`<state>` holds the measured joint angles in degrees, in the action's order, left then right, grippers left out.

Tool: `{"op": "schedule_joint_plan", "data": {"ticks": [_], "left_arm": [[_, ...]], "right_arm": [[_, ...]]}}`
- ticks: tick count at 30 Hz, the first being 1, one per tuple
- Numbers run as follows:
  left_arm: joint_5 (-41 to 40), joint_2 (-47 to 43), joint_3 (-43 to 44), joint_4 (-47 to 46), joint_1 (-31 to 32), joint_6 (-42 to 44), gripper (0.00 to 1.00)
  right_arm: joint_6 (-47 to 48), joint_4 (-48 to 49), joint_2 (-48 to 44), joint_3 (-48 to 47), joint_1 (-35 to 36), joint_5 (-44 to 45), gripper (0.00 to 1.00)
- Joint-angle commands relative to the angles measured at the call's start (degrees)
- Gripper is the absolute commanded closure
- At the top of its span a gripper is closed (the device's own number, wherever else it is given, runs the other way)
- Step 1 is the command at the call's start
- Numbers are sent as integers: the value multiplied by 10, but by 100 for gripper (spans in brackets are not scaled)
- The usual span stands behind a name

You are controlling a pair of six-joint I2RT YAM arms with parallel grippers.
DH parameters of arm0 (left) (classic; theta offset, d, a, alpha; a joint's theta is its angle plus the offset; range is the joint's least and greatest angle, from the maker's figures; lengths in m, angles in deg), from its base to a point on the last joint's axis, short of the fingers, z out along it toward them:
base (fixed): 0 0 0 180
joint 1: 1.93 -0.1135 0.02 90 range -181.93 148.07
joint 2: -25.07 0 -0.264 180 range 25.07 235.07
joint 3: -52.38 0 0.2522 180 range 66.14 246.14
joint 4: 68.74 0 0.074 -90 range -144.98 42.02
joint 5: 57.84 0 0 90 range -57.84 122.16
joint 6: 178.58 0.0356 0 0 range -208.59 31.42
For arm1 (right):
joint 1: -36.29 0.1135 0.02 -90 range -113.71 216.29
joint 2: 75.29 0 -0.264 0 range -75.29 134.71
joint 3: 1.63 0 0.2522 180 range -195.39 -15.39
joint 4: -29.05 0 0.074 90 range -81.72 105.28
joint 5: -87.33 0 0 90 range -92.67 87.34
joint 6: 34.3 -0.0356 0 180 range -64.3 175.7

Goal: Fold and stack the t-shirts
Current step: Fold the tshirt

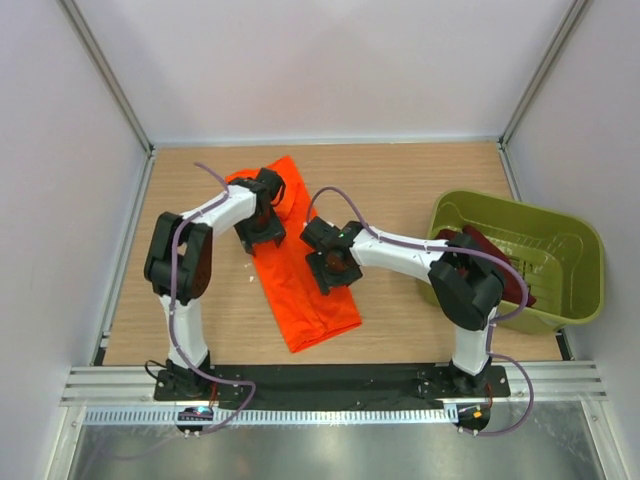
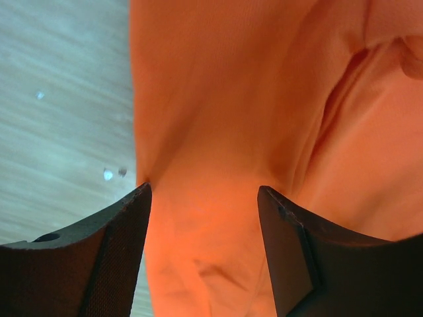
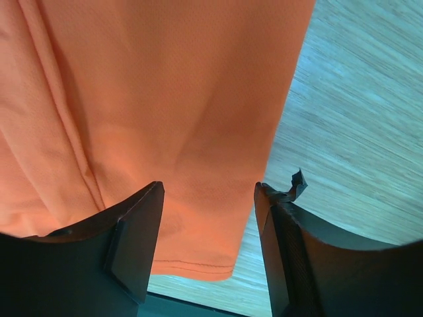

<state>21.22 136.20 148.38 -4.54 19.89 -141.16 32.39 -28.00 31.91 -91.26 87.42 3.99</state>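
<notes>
The orange t-shirt [image 1: 300,295] lies flat, well left of the tub [image 1: 585,300]; the maroon t-shirt [image 1: 500,265] lies inside the tub. The left gripper [image 2: 205,224] and right gripper [image 3: 208,228] both stand apart, astride orange cloth (probably light, limp and slippery). Pinching 2 layers at its edge looks best.

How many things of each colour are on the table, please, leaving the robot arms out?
Orange t-shirt: 1
Maroon t-shirt: 1
Olive-green tub: 1
Total: 3
</notes>
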Motion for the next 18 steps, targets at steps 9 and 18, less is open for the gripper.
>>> {"op": "schedule_joint_plan", "data": {"ticks": [9, 18], "left_arm": [[-10, 155, 162, -30, -14, 149, 32], [24, 227, 336, 7, -24, 238, 31]], "right_arm": [[-120, 37, 83, -61, -22, -9, 35], [-188, 33, 139, -138, -96, -125, 36]]}}
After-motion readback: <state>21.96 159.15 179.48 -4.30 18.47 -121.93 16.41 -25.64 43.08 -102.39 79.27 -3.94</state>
